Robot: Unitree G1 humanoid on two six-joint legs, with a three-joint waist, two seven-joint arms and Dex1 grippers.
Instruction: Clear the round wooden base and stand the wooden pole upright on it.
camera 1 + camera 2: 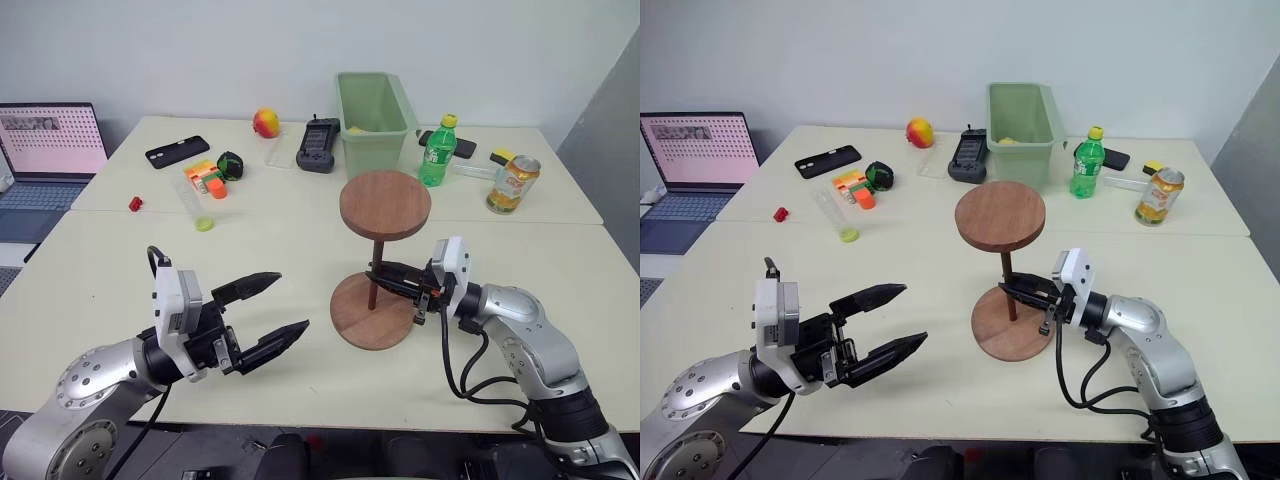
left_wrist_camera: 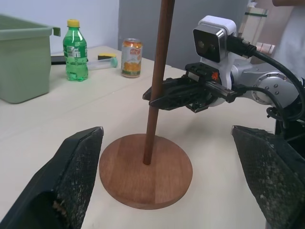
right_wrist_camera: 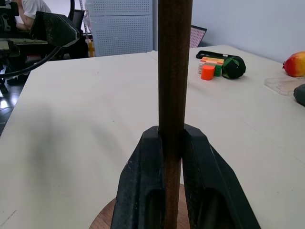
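Nearest to us, we are holding our left gripper (image 1: pixel 270 310) above the front of the counter (image 1: pixel 120 280), its two black fingers spread wide apart with nothing between them, pointing toward the round wooden base (image 1: pixel 358 322), which is lying flat on the counter just beyond and to the right. On that base the wooden pole (image 1: pixel 376 262) is standing upright, its lower tip set at the middle of the disc and its own fixed disc up at the top. We are gripping the pole low on its shaft with our right gripper (image 1: pixel 378 275), the fingers clenched on the rod from both sides, reaching in level from the right. Farther back on the left, a clear tube with a yellow-green end (image 1: pixel 194 208) is lying beside orange and green blocks (image 1: pixel 207 178) and a small red piece (image 1: pixel 135 203). Farther still, a green bin (image 1: pixel 375 117), a green bottle (image 1: pixel 438 152), a drink can (image 1: pixel 513 184), a black phone (image 1: pixel 177 151), a black handheld device (image 1: pixel 318 145) and a piece of fruit (image 1: pixel 266 122) are sitting along the far side, with a laptop (image 1: pixel 48 150) off to the left
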